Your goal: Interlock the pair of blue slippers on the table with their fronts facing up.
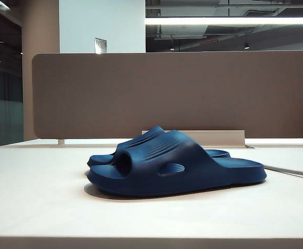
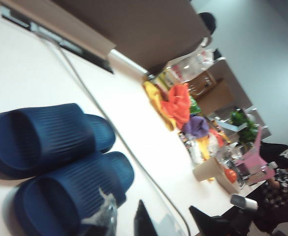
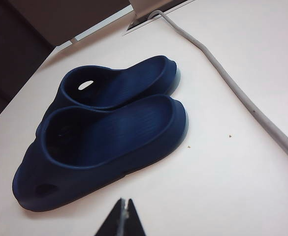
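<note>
Navy slippers (image 1: 177, 166); wrist views add left jaws, right jaws nearby.

No text, label, brand or number can be read in any view. White lettering shows on the dark cap (image 2: 285, 156) of a person at the edge of the left wrist view, too blurred and cropped to make out. The blue slippers (image 1: 177, 166) show no legible marking.
</note>
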Controlling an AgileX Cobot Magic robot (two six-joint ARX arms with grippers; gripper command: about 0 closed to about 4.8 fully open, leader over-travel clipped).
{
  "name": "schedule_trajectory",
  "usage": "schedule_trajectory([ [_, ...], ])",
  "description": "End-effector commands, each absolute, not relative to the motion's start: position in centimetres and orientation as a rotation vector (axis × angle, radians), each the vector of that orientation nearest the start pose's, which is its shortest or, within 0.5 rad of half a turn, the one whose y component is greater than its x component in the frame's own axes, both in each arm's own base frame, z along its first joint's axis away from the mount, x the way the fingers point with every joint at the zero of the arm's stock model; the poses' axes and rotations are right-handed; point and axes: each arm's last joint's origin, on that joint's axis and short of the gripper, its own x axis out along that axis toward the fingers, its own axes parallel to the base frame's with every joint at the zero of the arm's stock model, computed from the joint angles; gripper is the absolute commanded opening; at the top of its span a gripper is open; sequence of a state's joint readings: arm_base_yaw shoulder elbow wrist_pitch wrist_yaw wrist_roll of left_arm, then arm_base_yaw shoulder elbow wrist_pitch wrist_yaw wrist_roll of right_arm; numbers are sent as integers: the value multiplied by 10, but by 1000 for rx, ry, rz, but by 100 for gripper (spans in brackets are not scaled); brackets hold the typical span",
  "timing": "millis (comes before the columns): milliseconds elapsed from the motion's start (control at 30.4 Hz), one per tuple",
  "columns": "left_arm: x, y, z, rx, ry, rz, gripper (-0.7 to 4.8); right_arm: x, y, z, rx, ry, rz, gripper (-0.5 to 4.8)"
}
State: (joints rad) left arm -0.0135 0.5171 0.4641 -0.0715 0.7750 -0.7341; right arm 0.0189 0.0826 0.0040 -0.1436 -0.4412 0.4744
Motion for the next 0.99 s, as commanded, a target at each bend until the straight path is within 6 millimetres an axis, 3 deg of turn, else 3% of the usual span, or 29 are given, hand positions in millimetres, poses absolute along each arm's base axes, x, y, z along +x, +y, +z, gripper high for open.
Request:
schedule_trajectory([
  [33,144,-23,271,-729,472,-751,74,97,15,147,510,313,410,0],
  [99,158,-25,267,-747,538,-781,101,97,15,147,510,313,410,0],
  [329,210,-43,243,-783,701,-848,101,97,15,147,510,313,410,0],
  [527,246,-59,234,-780,755,-866,103,97,15,147,509,315,416,0],
  [626,274,-66,230,-794,804,-876,153,97,16,147,507,318,427,0],
  [988,317,-81,192,-873,996,-878,153,97,16,147,507,318,428,0],
])
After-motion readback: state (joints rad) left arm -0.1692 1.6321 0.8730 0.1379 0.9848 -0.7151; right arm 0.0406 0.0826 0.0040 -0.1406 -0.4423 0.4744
